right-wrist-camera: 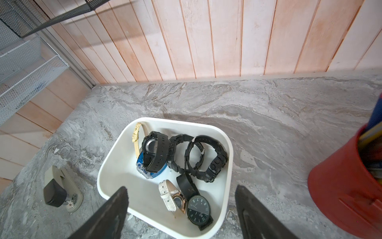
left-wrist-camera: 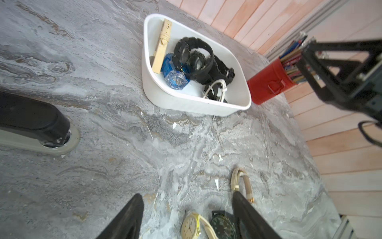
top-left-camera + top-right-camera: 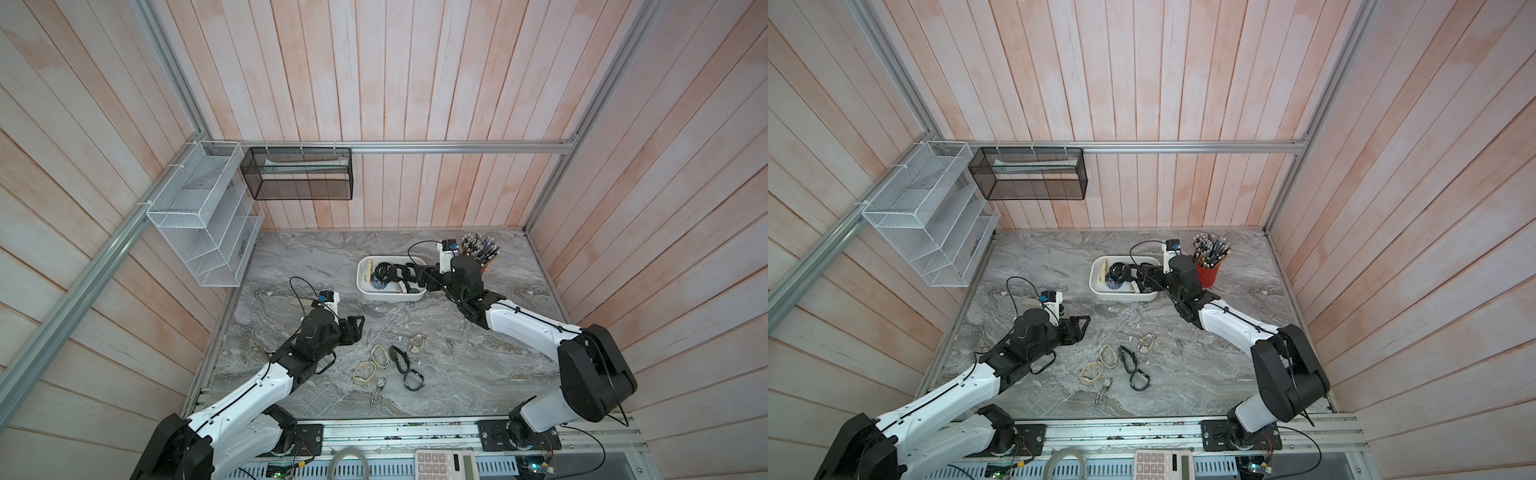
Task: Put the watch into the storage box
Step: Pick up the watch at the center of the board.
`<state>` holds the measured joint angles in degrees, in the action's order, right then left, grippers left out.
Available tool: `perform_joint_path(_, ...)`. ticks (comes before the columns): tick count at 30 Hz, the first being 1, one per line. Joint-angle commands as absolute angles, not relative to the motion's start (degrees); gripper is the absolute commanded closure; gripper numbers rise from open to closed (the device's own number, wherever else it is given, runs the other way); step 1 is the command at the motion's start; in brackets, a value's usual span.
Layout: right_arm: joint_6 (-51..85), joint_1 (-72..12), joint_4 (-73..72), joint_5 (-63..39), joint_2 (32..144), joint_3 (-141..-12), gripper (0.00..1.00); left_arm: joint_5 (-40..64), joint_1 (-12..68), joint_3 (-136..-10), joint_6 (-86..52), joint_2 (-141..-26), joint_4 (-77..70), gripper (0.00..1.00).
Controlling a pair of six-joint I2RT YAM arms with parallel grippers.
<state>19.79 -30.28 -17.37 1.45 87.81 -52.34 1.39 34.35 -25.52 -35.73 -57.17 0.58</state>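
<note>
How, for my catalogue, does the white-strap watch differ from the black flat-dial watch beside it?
The white-strap watch has a pale band and rose-gold case; the black flat-dial watch is black throughout. The black flat-dial watch's face is larger than the white-strap watch's. Both lie side by side in the storage box.

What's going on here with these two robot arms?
Two robot arms are tidying up. The right tool hangs open and empty over the storage box, which already holds several watches. The left tool is open too, poised near the loose watches lying on the table; none is gripped.
</note>
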Motion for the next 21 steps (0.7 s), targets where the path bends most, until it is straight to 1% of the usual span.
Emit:
perform_joint_path(1, 20.41, -30.07, -16.85, 2.11, 89.20, -54.19, 0.17, -1.46, 38.61, -25.08, -38.47, -56.21, 8.11, 0.39)
perform_joint_path(6, 19.72, -30.06, -16.21, 2.56, 89.51, -54.20, 0.17, -3.19, 46.03, -27.52, -39.78, -56.45, 15.84, 0.42)
perform_joint_path(9, 20.10, -29.98, -16.27, 2.63, 89.26, -53.65, 0.17, -3.45, 49.11, -28.83, -39.81, -57.15, 18.83, 0.43)
perform_joint_path(13, 19.99, -30.02, -16.06, 2.60, 88.82, -53.18, 0.17, -1.74, 50.35, -29.26, -38.77, -59.99, 18.52, 0.44)
perform_joint_path(17, 19.92, -29.93, -15.89, 2.99, 87.95, -52.32, 0.17, -1.36, 52.57, -31.98, -36.59, -64.39, 19.06, 0.53)
perform_joint_path(21, 20.11, -29.87, -15.75, 3.05, 87.31, -52.03, 0.15, -1.15, 54.20, -33.08, -35.99, -67.85, 19.65, 0.55)
